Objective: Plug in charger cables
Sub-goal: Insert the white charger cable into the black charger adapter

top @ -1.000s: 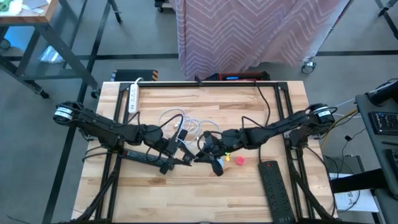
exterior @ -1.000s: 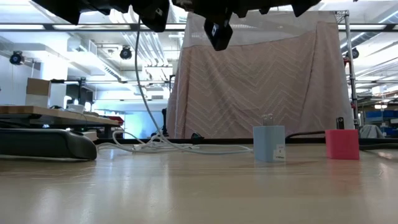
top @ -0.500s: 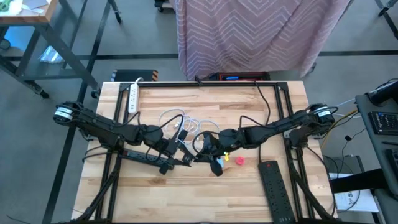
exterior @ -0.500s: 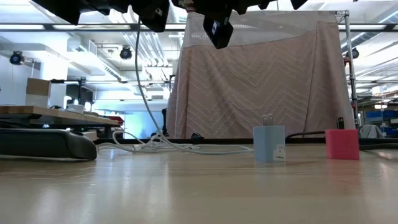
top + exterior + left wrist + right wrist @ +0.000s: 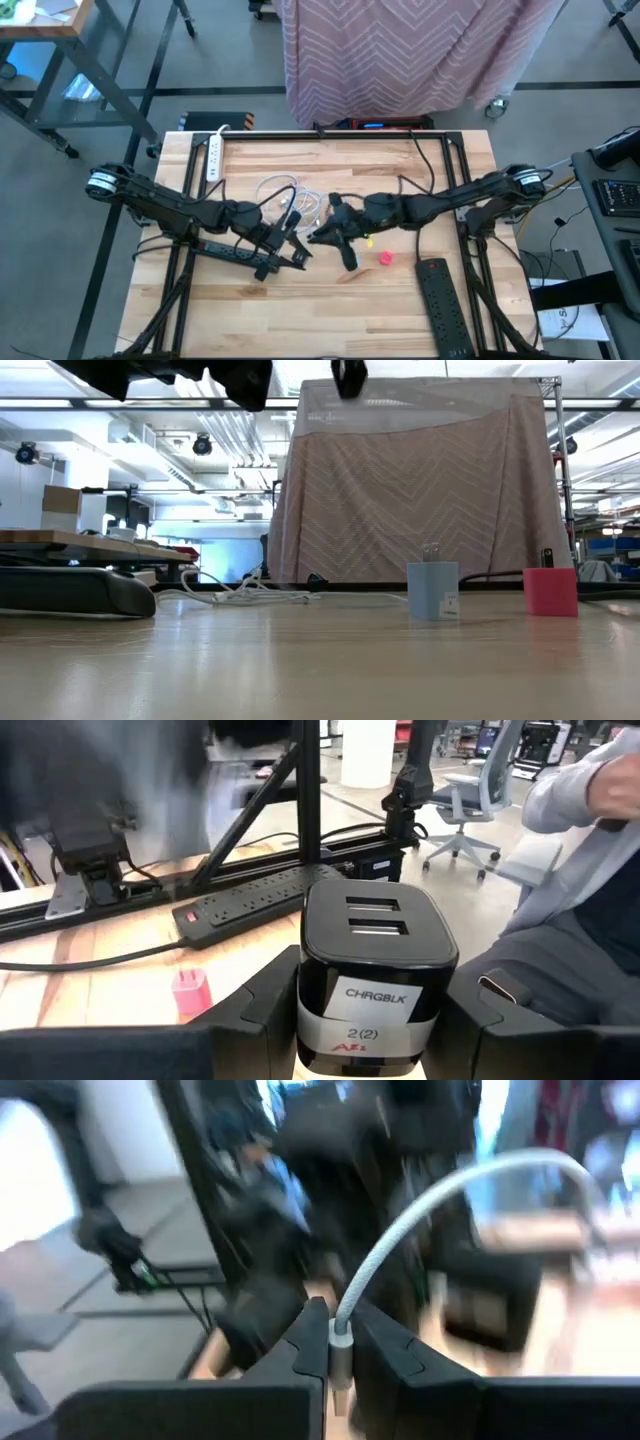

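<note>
A pink chevron curtain (image 5: 400, 50) hangs behind the wooden counter (image 5: 330, 310) on a grey floor (image 5: 110, 180), with an office chair (image 5: 470, 805) and ceiling lights (image 5: 150, 402) beyond.

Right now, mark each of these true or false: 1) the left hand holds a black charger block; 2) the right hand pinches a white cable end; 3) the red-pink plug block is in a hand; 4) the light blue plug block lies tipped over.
1) True: the left hand is clamped on the black charger block.
2) True: the right hand pinches the white cable at its connector.
3) False: the red-pink plug block stands on the table, untouched.
4) False: the light blue plug block stands upright, prongs up.
</note>
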`<action>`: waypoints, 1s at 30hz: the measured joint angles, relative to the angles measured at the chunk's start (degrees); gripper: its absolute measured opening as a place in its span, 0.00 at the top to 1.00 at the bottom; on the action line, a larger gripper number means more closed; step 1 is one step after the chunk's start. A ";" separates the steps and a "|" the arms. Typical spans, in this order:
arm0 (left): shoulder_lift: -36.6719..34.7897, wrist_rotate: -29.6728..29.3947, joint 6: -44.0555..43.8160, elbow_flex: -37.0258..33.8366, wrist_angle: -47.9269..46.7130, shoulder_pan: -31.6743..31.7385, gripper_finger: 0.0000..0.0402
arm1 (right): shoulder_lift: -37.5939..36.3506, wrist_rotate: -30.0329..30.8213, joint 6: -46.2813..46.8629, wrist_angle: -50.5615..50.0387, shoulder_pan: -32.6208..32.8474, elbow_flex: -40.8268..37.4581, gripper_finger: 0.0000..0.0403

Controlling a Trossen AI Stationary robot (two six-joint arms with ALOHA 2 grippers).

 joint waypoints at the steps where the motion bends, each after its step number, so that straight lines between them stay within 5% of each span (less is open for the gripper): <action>1: 0.08 0.03 -0.04 -0.02 -0.05 0.00 0.67 | -0.06 -1.96 -1.82 3.14 -0.02 0.00 0.97; 6: 2.44 1.75 -1.94 -0.02 3.43 0.08 0.67 | 1.14 -11.66 -6.61 10.54 -0.14 0.02 0.97; 24: 13.63 12.32 -4.09 6.09 6.33 0.44 0.67 | 8.80 -34.49 -19.81 9.33 -1.37 3.76 0.98; 30: 14.78 11.82 -2.10 5.90 7.01 0.50 0.67 | 8.74 -34.20 -21.01 7.21 -1.37 3.56 0.98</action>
